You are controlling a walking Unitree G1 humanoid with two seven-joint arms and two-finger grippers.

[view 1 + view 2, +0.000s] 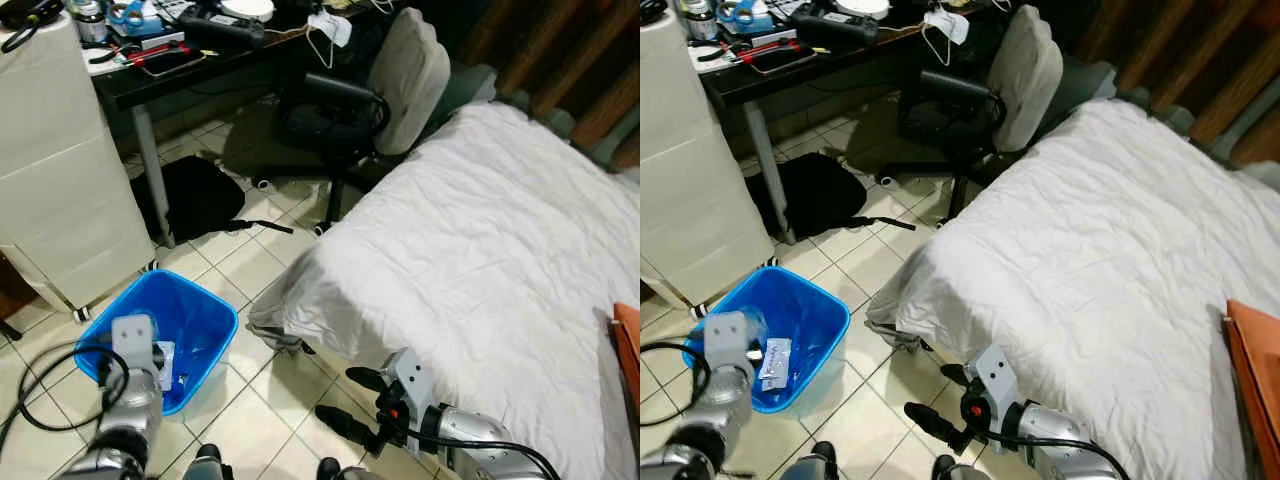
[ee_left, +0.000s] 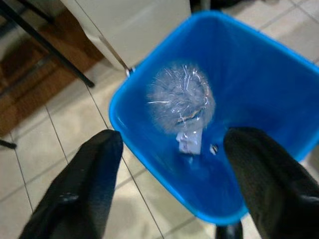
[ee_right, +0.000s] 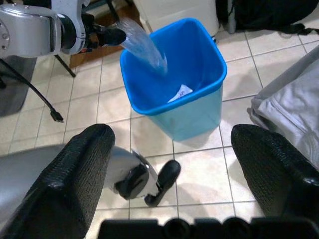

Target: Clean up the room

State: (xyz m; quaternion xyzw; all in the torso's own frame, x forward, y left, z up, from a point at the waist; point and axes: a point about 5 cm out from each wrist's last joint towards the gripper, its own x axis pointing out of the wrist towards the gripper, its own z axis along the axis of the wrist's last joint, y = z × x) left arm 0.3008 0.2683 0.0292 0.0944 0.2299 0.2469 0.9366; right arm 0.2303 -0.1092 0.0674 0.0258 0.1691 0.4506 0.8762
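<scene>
Left gripper (image 2: 169, 174) hung over the blue bin (image 1: 215, 310), fingers apart, a clear crumpled plastic wrapper (image 2: 182, 97) blurred below them inside the bin, apparently just dropped; a paper scrap (image 3: 179, 93) lay at the bottom. Right gripper (image 1: 352, 402) idle beside the bed (image 1: 480, 250), fingers apart, empty. Judged partly done: cluttered worktop (image 1: 160, 70) and black bag (image 1: 195, 195) on the floor remained.

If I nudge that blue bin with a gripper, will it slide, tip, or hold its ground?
The blue bin looks like thin plastic holding only a clear wrapper and a scrap of paper, so it is probably light. It stands on smooth tiles, so a low push would likely slide it. It tapers toward its base, so a push at the rim may tip it.
</scene>
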